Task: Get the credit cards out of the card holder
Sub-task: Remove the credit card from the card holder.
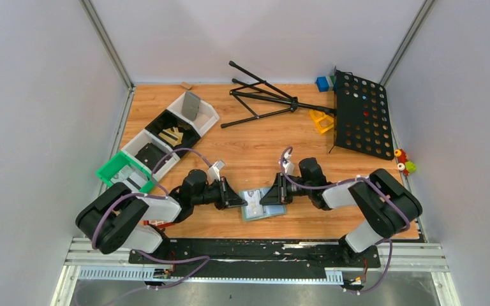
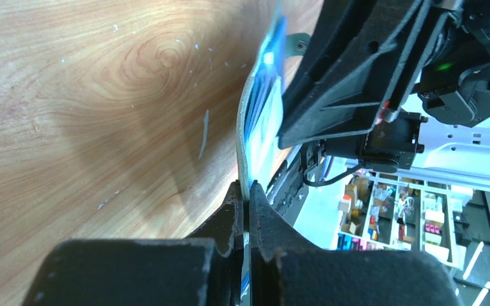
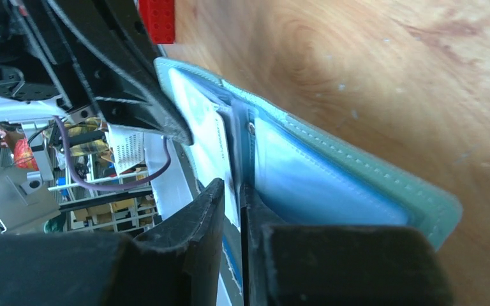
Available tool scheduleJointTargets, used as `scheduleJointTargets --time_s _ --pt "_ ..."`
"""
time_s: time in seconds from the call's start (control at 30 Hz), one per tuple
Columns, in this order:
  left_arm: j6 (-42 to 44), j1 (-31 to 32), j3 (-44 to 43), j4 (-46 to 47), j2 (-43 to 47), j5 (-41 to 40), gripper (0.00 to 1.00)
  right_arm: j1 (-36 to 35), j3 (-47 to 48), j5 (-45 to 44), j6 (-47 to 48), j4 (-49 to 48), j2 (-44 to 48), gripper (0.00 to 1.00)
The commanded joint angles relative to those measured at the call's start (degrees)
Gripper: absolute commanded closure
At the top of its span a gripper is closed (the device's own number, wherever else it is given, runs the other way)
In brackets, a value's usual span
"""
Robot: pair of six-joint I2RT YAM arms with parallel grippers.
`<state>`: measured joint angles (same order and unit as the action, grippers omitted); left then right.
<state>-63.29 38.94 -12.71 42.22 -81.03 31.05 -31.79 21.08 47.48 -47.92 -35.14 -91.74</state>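
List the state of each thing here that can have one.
Holder, open, gripped from both sides.
Card, pinched at its edge, not yet clear of the holder.
Left gripper, shut on the holder's edge.
Right gripper, shut on the card.
Stand, lying on its side.

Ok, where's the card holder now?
In the top view the card holder is at the near middle of the table, left gripper pinching its left edge, right gripper pinching a card inside.
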Motion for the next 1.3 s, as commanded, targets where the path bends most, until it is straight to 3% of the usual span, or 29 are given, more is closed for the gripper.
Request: scheduleJointTargets --time_s 0.0,0.3,0.53,0.67,0.87,1.03,1.13,1.27 --pt "3.30 0.48 -2.13 -6.03 4.61 -2.06 1.00 -0.83 2.34 3.77 -0.11 -0.56 8.12 0.84" --pt "0.20 0.53 -2.38 -4.99 10.66 -0.35 1.00 -1.16 3.97 5.06 -0.27 4.43 14.89 0.79" --pt "-3.42 0.53 -2.23 -3.53 18.51 0.77 1.00 -0.87 6.00 1.42 3.99 14.61 18.72 0.66" --pt "-4.01 0.53 -2.32 -4.88 22.13 0.23 1.00 -0.80 6.12 1.61 3.50 14.94 20.02 0.56" --pt "-4.55 0.54 -2.25 -5.29 23.74 0.64 1.00 -0.43 5.33 3.31 0.41 12.09 21.92 0.53" --pt "-4.21 0.53 -2.37 -6.36 24.10 0.21 1.00 0.02 6.70 0.58 3.39 19.56 25.08 0.37" --pt "-3.90 0.55 -2.59 -6.97 24.10 0.09 1.00 0.06 7.48 0.86 4.16 21.90 26.32 0.39" --pt "-4.26 0.57 -2.58 -5.94 23.51 0.33 1.00 0.07 7.47 2.43 2.87 20.95 26.09 0.50"
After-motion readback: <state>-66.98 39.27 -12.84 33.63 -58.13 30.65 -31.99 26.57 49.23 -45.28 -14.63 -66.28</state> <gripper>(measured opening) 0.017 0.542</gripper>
